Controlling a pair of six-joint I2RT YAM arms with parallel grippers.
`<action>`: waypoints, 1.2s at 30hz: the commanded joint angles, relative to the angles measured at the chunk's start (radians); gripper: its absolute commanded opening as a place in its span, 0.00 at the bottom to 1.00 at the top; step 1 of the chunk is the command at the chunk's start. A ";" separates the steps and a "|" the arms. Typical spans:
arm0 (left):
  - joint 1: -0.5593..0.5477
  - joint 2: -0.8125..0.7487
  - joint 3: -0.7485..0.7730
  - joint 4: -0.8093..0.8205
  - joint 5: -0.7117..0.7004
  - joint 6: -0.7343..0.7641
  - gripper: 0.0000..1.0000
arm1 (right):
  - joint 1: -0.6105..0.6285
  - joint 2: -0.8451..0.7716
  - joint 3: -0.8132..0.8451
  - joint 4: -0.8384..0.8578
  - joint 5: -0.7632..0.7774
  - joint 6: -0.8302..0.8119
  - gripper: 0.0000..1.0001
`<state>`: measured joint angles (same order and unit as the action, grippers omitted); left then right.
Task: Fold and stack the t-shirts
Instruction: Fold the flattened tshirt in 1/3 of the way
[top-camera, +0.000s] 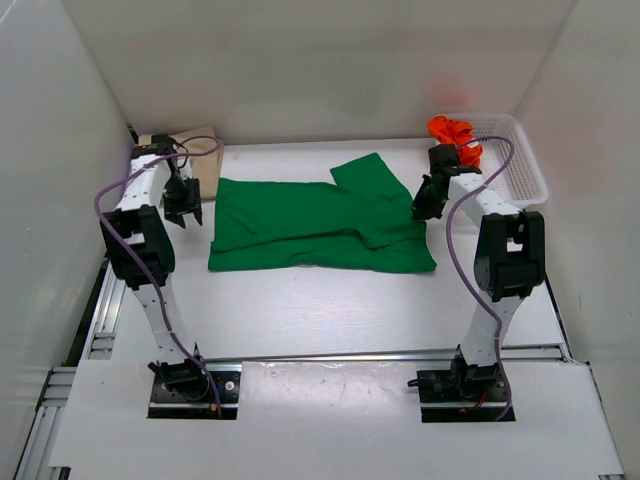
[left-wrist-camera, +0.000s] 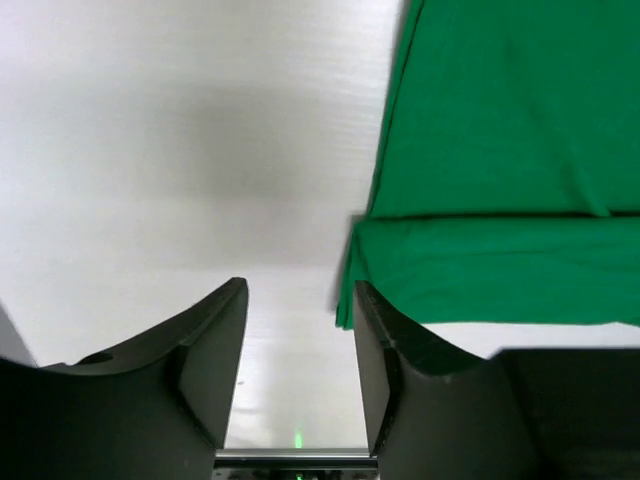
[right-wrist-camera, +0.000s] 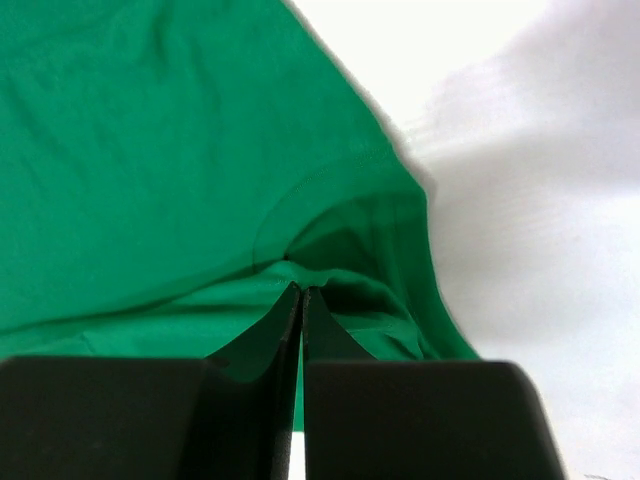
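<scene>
A bright green t-shirt (top-camera: 315, 220) lies partly folded across the middle of the table, one sleeve pointing to the back. My left gripper (top-camera: 183, 208) hovers open just off its left edge. In the left wrist view the green t-shirt (left-wrist-camera: 500, 180) lies to the right, and the space between the open left gripper (left-wrist-camera: 298, 330) fingers holds only bare table. My right gripper (top-camera: 428, 200) is shut on the green t-shirt (right-wrist-camera: 170, 170) at its right edge, with cloth puckered at the right gripper (right-wrist-camera: 301, 292) tips. An orange-red t-shirt (top-camera: 452, 135) sits bunched in the basket. A beige t-shirt (top-camera: 205, 148) lies at the back left.
The white mesh basket (top-camera: 520, 165) stands at the back right, close behind my right arm. White walls close in the table on the left, back and right. A metal rail (top-camera: 330, 356) runs along the near edge.
</scene>
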<state>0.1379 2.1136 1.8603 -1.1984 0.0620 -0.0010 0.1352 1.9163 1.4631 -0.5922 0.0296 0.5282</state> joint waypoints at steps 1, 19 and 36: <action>-0.049 -0.200 -0.106 0.101 0.009 0.001 0.56 | -0.006 0.030 0.072 -0.041 -0.011 0.036 0.00; -0.422 -0.167 -0.412 0.416 -0.597 0.001 0.66 | 0.035 -0.327 -0.314 -0.117 0.061 0.044 0.71; -0.492 -0.130 -0.428 0.388 -0.528 0.001 0.68 | 0.015 -0.195 -0.432 -0.018 0.021 0.089 0.67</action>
<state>-0.3523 1.9720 1.4181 -0.8078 -0.4606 0.0032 0.1669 1.6958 1.0107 -0.6491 0.0677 0.5976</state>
